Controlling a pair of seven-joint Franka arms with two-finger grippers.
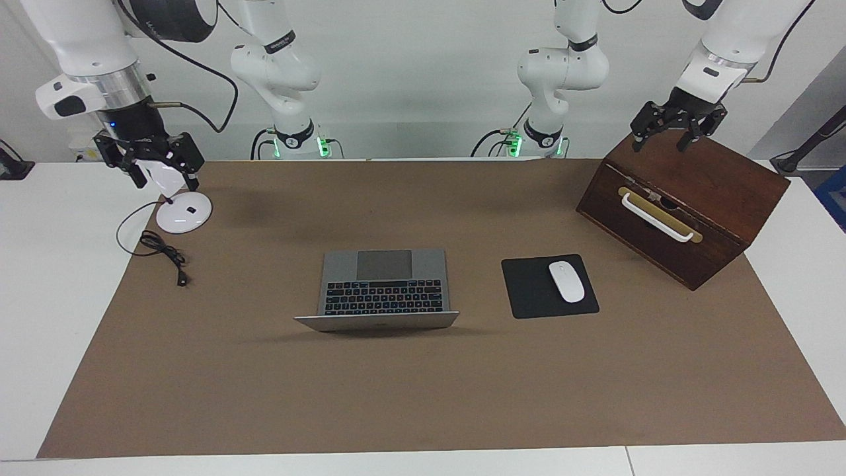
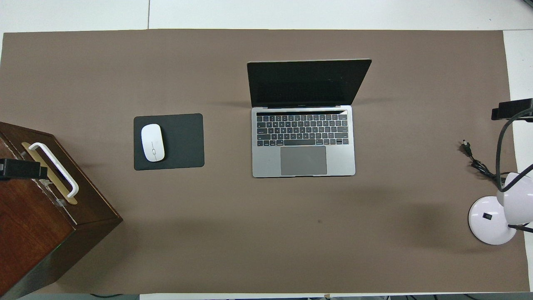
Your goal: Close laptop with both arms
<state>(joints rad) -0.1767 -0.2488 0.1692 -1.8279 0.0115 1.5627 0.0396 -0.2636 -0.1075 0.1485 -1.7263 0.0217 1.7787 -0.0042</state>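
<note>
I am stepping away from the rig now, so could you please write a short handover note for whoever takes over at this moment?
Left gripper: open, holding nothing, over the wooden box at the left arm's end of the table.
Right gripper: open, holding nothing, over the white desk lamp at the right arm's end.
Laptop: mid-mat, lid up, keyboard toward the robots, untouched. Mouse on its black pad sits beside it.
Done: nothing yet.
Left: bring both grippers to the lid and fold it shut.
</note>
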